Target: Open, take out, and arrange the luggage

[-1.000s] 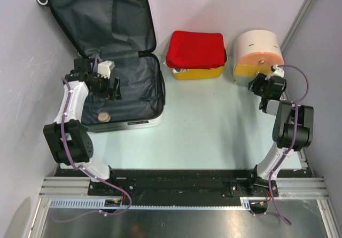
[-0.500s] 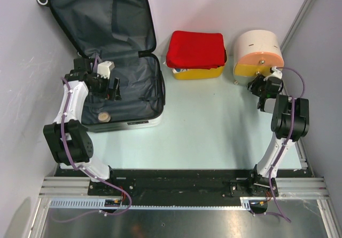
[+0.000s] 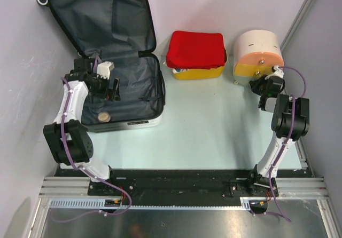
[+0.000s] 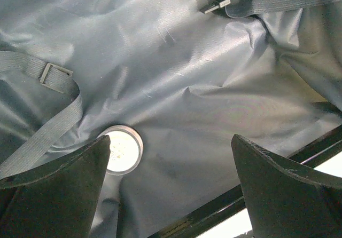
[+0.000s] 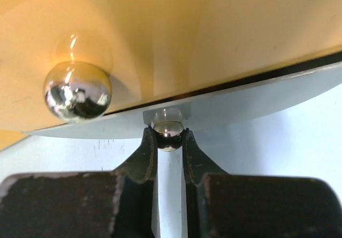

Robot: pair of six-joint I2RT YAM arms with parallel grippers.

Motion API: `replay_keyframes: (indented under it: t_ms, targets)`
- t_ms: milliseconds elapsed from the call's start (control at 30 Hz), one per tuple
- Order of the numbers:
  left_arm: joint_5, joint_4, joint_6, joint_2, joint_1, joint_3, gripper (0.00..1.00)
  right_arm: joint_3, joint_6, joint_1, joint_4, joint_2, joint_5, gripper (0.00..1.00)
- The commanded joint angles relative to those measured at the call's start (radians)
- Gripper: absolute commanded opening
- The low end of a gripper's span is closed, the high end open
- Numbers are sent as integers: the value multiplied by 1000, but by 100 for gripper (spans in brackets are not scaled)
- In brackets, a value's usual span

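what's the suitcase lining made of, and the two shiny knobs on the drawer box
Lining: dark grey woven fabric, probably nylon, judging by soft sheen and creases. Large knob and small knob: polished metal or chromed plastic; mirror reflections, can't tell which.

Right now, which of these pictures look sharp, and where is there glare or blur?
Top external view: evenly lit and sharp, soft shadows on the table. Left wrist view: the suitcase lining has a dull sheen, the round disc is washed out white. Right wrist view: the big knob shows mirror reflections, the orange drawer front looks soft.
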State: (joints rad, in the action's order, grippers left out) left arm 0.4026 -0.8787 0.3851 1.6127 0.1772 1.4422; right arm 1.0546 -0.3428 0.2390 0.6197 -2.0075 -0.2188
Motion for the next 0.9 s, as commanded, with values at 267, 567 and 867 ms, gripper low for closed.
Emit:
replay_keyframes:
  t_ms: [267,567,867]
  targets:
    - [4,-14,78,-23,4,7,100,-292,-67,25,-6,294,-13,0]
    - [-110,-118,244,-22,5,-54,100,-294,-30,32,-235,414,19,60]
    - [-258,-240,469,53,4,-192,100,-292,10,37,-354,596,-2,80]
